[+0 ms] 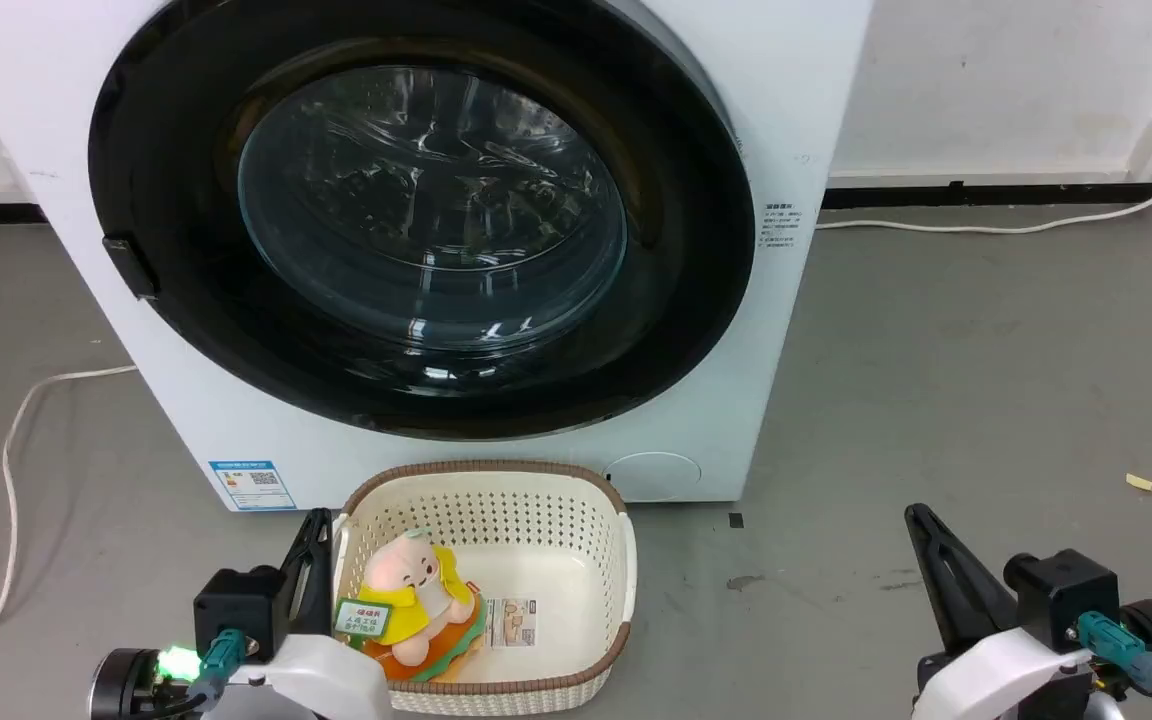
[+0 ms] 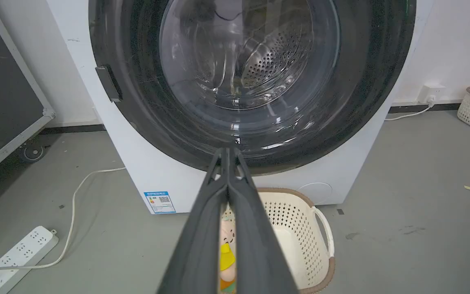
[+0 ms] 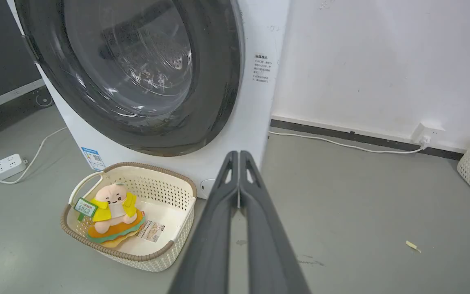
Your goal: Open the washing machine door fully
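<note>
Evidently awaiting the reach, the left gripper (image 2: 227, 152) and right gripper (image 3: 239, 154) rest pinched together and empty, since the washing machine door (image 1: 416, 230) ahead sits closed and untouched.

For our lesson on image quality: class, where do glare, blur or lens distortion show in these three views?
Head view: white glare streaks on the washing machine door glass, light otherwise even. Left wrist view: wide-angle lens bows the washing machine sides; the left gripper looks soft close up. Right wrist view: the machine leans; the right gripper blurs toward the bottom edge.
</note>
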You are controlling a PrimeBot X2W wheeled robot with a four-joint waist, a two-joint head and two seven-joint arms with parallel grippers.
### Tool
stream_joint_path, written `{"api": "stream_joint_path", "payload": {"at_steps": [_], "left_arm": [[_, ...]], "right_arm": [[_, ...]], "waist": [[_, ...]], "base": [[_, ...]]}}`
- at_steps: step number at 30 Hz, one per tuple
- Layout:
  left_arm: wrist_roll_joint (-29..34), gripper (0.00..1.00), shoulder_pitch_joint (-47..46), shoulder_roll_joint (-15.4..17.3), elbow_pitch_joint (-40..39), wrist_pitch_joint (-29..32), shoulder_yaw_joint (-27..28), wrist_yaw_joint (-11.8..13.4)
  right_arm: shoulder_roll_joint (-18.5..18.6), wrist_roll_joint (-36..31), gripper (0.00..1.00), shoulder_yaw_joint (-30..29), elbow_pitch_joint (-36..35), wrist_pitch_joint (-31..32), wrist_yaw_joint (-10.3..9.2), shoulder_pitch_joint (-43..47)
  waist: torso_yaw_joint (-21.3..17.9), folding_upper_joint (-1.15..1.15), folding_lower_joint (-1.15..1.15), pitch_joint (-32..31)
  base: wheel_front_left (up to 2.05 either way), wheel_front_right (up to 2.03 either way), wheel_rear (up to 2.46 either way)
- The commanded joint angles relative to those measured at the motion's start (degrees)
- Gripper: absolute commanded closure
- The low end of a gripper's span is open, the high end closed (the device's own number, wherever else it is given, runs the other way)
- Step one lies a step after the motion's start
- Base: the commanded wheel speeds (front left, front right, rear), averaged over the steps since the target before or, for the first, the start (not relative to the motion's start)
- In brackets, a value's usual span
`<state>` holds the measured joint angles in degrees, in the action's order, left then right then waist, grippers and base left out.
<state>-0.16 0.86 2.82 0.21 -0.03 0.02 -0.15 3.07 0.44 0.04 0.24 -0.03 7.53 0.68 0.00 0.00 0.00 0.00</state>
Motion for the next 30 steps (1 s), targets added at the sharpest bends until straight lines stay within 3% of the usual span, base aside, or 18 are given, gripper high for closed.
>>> {"api": "stream_joint_path", "payload": {"at_steps": [1, 28, 29, 30], "left_arm": [[0.16, 1.00, -0.86, 0.06, -0.21, 0.03, -0.02, 0.15], [0.16, 1.00, -0.86, 0.06, -0.21, 0.03, -0.02, 0.15], [-0.01, 0.00, 0.00, 0.00, -0.01, -0.02, 0.00, 0.00], [-0.01, 0.00, 0.03, 0.00, 0.02, 0.00, -0.01, -0.01]], "right_arm": [[-0.19, -0.44, 1.00, -0.04, -0.24, 0.03, -0.04, -0.68], [-0.19, -0.44, 1.00, -0.04, -0.24, 0.03, -0.04, -0.68], [0.00, 0.03, 0.00, 0.00, 0.00, -0.02, 0.00, 0.00], [0.01, 0.03, 0.00, 0.00, 0.02, 0.00, 0.00, 0.02]], "waist": [[0.00, 0.00, 0.00, 0.00], [0.00, 0.00, 0.00, 0.00], [0.00, 0.00, 0.00, 0.00], [0.00, 0.00, 0.00, 0.00]], "base": [[0.00, 0.00, 0.00], [0.00, 0.00, 0.00], [0.00, 0.00, 0.00], [0.00, 0.00, 0.00]]}}
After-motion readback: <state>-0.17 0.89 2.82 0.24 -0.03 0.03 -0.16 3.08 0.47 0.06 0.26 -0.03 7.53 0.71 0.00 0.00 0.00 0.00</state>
